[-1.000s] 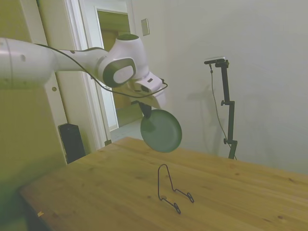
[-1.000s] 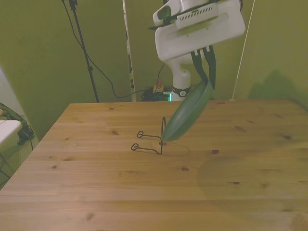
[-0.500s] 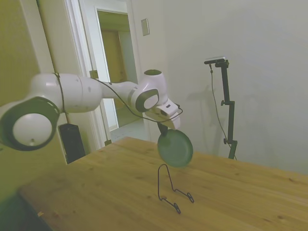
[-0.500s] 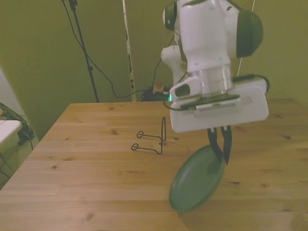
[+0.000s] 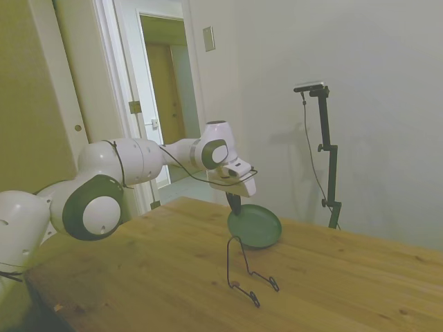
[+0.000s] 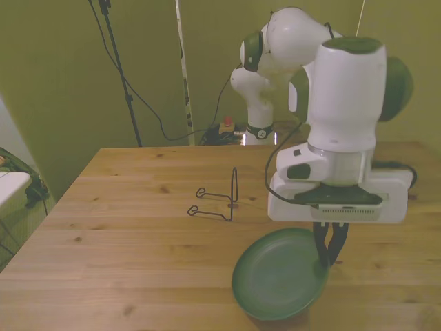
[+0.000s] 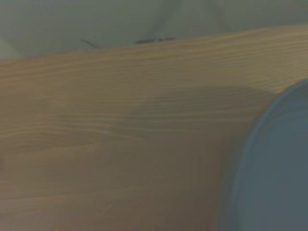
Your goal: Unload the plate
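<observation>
Gripper (image 6: 329, 255): seen pointing straight down from the white arm (image 5: 131, 162); its two dark fingers (image 6: 321, 247) are pressed together on the rim of the plate, at the rim's edge toward the front view's right.

Plate (image 6: 279, 274): the dark green round dish is held by the gripper at its rim and extends from the fingers toward the front view's left and toward the camera. It is carried hollow side up, clearly tilted. In the side view the plate (image 5: 255, 226) is seen just below the gripper head, low over the table; whether its underside touches the wood cannot be told. In the wrist view a blurred curved edge of the plate (image 7: 269, 168) is seen against the wood grain.

Wire stand (image 6: 219, 201): a thin black wire frame is seen standing upright on the table, empty, apart from the plate; it lies beyond the gripper toward the front view's left and farther from the camera. In the side view the wire stand (image 5: 243, 271) is placed nearer the camera than the gripper and lower.

Table (image 6: 124, 262): light wooden boards with visible knots lie under the gripper and the plate.
</observation>
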